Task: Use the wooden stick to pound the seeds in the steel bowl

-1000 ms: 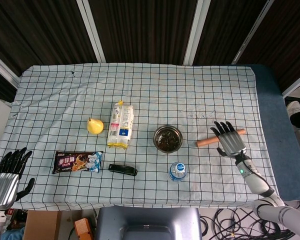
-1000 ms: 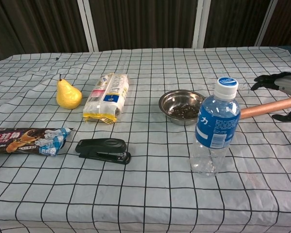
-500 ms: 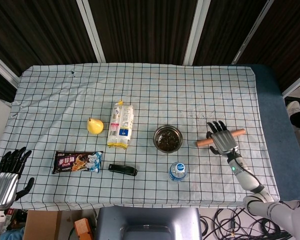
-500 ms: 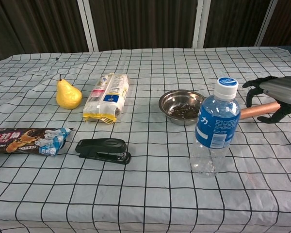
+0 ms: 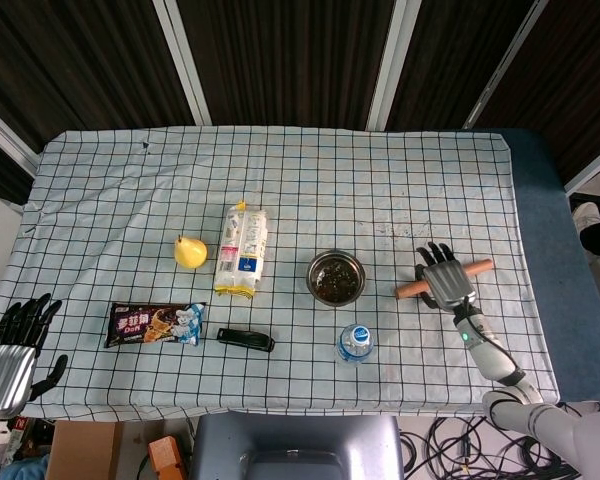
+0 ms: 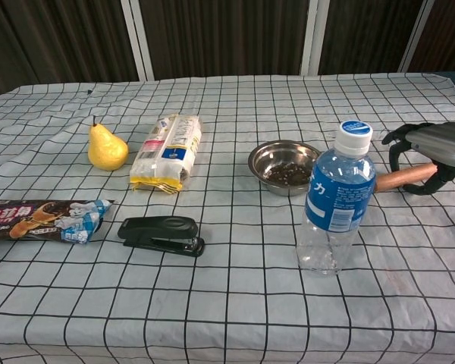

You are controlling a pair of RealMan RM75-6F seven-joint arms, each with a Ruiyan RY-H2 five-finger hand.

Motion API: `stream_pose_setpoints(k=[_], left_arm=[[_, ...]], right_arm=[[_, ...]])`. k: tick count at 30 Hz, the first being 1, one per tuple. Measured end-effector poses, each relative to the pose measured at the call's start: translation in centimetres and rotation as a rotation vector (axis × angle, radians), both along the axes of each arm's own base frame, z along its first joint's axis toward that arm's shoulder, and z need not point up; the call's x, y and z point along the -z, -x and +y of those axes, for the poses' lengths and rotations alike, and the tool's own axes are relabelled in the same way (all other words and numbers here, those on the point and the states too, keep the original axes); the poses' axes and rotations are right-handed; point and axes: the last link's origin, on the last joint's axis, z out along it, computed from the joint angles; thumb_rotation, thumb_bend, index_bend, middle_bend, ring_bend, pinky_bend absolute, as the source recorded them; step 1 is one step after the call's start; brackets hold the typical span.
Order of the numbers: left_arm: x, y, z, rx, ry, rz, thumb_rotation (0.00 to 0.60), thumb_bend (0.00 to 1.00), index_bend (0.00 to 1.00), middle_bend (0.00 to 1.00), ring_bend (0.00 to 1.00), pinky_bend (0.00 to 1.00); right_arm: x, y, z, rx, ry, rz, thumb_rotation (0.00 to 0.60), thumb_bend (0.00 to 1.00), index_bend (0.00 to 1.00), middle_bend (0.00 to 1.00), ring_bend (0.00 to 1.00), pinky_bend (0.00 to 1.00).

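The steel bowl (image 5: 335,277) (image 6: 284,163) with dark seeds (image 6: 288,174) in it stands right of the table's middle. To its right the wooden stick (image 5: 412,287) (image 6: 398,179) lies on the checked cloth, pointing toward the bowl. My right hand (image 5: 446,282) (image 6: 432,148) sits over the stick's middle, and its fingers curl down around the shaft. My left hand (image 5: 10,355) hangs off the table's front left corner, fingers spread, holding nothing; only the head view shows it.
A water bottle (image 5: 355,342) (image 6: 336,199) stands in front of the bowl, close to the stick's near end. A black stapler (image 5: 245,340) (image 6: 161,233), an ice cream packet (image 5: 156,323), a pear (image 5: 189,252) and a snack bag (image 5: 242,251) lie to the left.
My right hand has moved left and down onto the stick, and its fingers have curled from spread to wrapped around it. The left hand has stayed put.
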Motion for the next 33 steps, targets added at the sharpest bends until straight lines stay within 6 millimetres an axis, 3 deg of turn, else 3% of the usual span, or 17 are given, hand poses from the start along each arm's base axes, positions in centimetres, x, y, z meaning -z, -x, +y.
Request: stream_pose_setpoints(k=[6,12,16,25,33], left_arm=[[-0.1,0.0,0.0,0.0,-0.002,-0.003,0.6,0.38,0.0,0.0,0.0,0.05],[-0.1,0.0,-0.1,0.002,-0.006,-0.004,0.6,0.38,0.0,0.0,0.0,0.05],[-0.1,-0.1,-0.2,0.004,-0.004,-0.002,0.6,0.38,0.0,0.0,0.0,0.05],[0.0,0.0,-0.1,0.0,0.002,0.001,0.6,0.38,0.0,0.0,0.0,0.05],[0.3,0.0,0.0,-0.001,0.009,0.006,0.6,0.38,0.0,0.0,0.0,0.05]], right_arm=[[-0.6,-0.3,0.0,-0.012,0.029,-0.041,0.6,0.3,0.62,0.16,0.06,0.16],[-1.7,-1.0,0.5,-0.02,0.075,-0.2,0.6,0.35,0.69,0.29,0.18,0.22],[-2.6,-1.3,1.2,0.02,0.087,-0.418,0.6,0.36,0.69,0.35,0.24,0.29],[-5.2,0.0,1.8,0.206,0.077,-1.015,0.6,0.37,0.69,0.37,0.26,0.3],[-7.4,1.3,1.6,0.303,0.094,-1.403,0.6,0.37,0.69,0.37,0.26,0.3]])
